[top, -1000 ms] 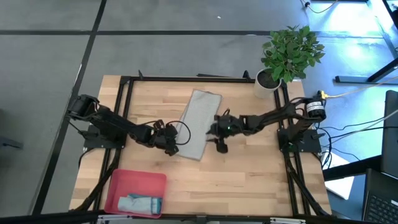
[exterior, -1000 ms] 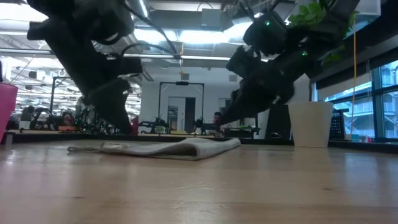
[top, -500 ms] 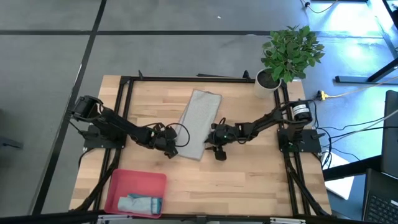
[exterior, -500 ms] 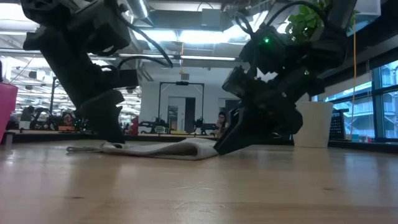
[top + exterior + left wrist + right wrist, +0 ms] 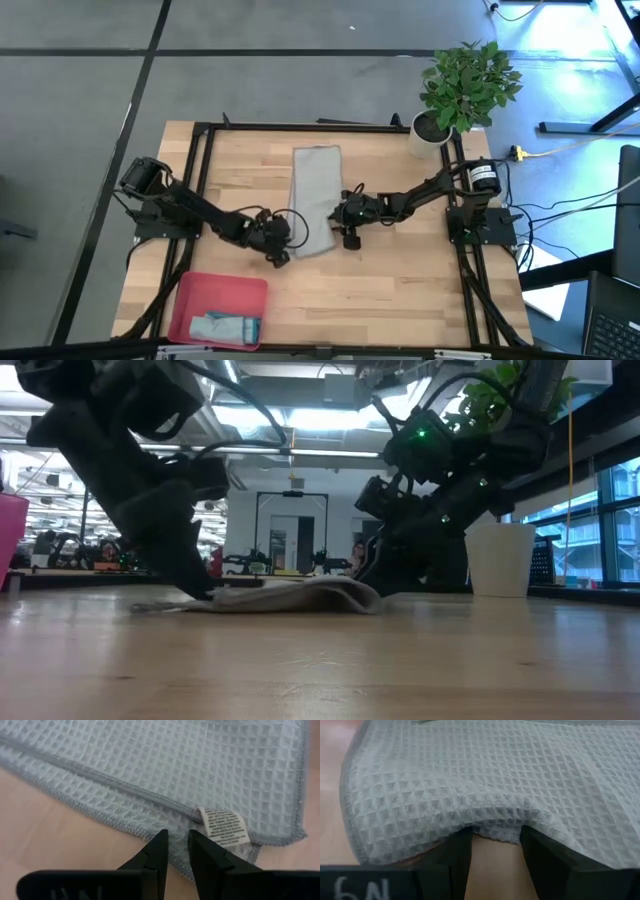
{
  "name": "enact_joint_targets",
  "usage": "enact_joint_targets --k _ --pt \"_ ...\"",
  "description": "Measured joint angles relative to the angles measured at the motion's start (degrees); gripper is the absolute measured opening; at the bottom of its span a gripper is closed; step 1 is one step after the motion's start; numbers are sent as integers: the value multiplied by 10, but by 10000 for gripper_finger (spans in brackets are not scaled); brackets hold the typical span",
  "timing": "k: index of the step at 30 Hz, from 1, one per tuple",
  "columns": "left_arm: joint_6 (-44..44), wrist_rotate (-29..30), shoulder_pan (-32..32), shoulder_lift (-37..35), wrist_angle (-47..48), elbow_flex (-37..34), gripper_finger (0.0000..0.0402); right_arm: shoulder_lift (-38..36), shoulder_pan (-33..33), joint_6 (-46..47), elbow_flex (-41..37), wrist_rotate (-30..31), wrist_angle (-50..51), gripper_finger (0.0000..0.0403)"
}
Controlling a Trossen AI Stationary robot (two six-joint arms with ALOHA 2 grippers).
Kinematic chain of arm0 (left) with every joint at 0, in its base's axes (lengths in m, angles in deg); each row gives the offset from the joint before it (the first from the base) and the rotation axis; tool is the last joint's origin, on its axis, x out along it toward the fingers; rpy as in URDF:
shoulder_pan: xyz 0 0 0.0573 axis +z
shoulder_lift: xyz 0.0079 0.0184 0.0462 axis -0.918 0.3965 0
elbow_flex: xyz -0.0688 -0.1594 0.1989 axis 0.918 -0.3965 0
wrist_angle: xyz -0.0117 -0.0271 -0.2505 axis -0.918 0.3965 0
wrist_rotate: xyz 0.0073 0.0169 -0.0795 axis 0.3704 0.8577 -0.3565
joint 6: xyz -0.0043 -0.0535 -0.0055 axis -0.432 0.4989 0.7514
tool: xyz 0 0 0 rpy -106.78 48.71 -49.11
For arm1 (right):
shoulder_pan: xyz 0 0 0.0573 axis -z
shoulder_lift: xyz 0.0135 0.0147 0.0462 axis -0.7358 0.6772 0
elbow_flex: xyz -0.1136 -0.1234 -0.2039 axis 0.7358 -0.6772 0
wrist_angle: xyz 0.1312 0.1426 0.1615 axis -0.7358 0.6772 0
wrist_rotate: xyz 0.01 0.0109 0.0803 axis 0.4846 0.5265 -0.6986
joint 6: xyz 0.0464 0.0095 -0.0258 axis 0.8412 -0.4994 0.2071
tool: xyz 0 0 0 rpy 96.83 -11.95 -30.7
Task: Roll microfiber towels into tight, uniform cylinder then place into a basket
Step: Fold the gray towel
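Two grippers: both down on the near end of the grey towel [image 5: 314, 198], one at each corner.
Left gripper [image 5: 177, 840]: my fingers are a little apart over the towel's hem, just beside the white care label [image 5: 223, 826]. Not counting it as gripping the grey towel.
Right gripper [image 5: 496, 836]: my fingers stand apart, under the towel's edge, cloth draped over both tips. Spread, not clamping.
Grey towel: folded into a long strip, mid-table, long axis running away from my end toward the plant pot [image 5: 430, 129]. Near end is humped up off the table [image 5: 300, 660] in the low view.
Blue-teal towel [image 5: 226, 327]: already in the basket [image 5: 190, 297], at the table's near-left corner. Its shape is too small to judge.
Step in hand: straightening the towel before the roll, I reckon. About half done, with one towel binned.
How to do it well: both corners need to lift and turn over together, same height, or the roll goes conical.
Right side: close on the hem before turning; draped cloth will slip off.
Tension: keep a light pull between my two grippers so the first turn is tight and straight.
Risk: the label corner is thick; a left pinch may hold only one layer.
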Motion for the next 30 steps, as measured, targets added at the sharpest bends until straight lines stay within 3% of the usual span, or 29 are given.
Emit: enact_joint_targets --k 13,23,30 --pt "-15 27 -25 -57 40 -3 71 -91 -47 -113 -3 7 102 173" --pt "-41 42 -50 -62 32 1 71 -94 -106 -122 -2 -2 90 173" --pt "-41 63 -56 -62 31 1 71 -89 -113 -183 -2 -4 101 173"
